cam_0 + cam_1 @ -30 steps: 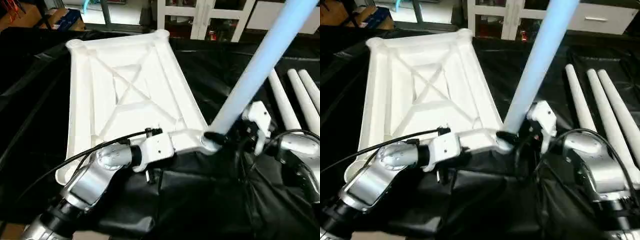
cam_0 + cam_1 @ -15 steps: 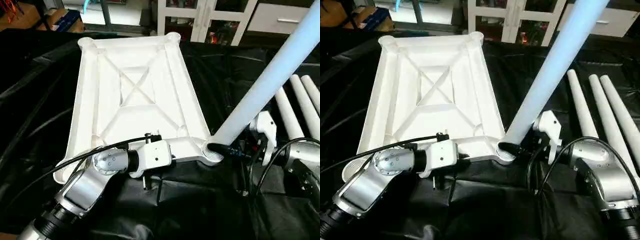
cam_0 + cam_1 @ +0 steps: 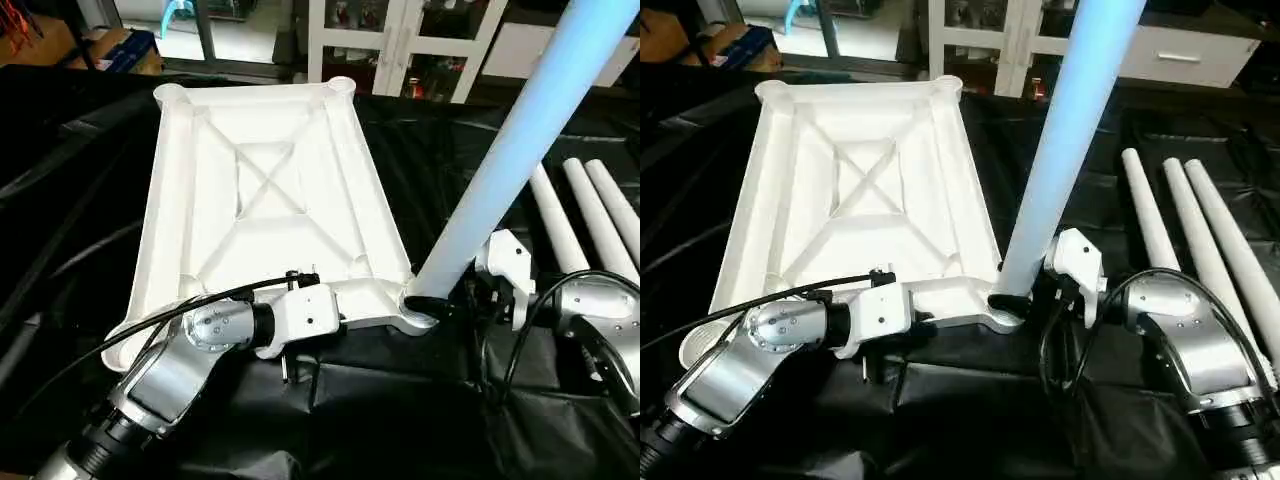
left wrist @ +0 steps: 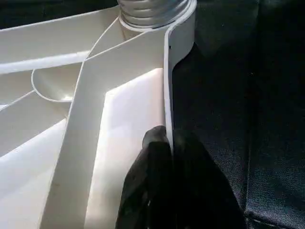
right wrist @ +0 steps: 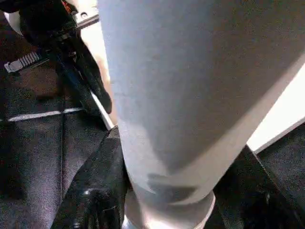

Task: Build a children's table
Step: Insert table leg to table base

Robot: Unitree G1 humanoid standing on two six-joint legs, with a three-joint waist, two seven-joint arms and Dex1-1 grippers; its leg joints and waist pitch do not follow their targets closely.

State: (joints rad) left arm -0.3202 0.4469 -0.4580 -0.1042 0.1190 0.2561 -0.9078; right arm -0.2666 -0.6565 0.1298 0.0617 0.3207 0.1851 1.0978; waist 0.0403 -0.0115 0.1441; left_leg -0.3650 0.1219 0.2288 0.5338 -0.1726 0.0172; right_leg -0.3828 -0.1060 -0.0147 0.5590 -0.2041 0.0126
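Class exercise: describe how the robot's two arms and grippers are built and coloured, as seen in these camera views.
Both forearms are rounded silver metal with black collars. The left arm has a white wrist block and a thin black cable; the right arm has looping black cables. The left gripper and right gripper have black fingers.

A thick white leg [image 5: 190,86] stands between the two black fingers [image 5: 97,191] of the right gripper [image 5: 167,191] — they press its sides. Behind lies black cloth [image 5: 33,143].

Black sheet [image 3: 420,420] underneath; white cabinet [image 3: 400,40] behind; cardboard box [image 3: 60,45] at far left
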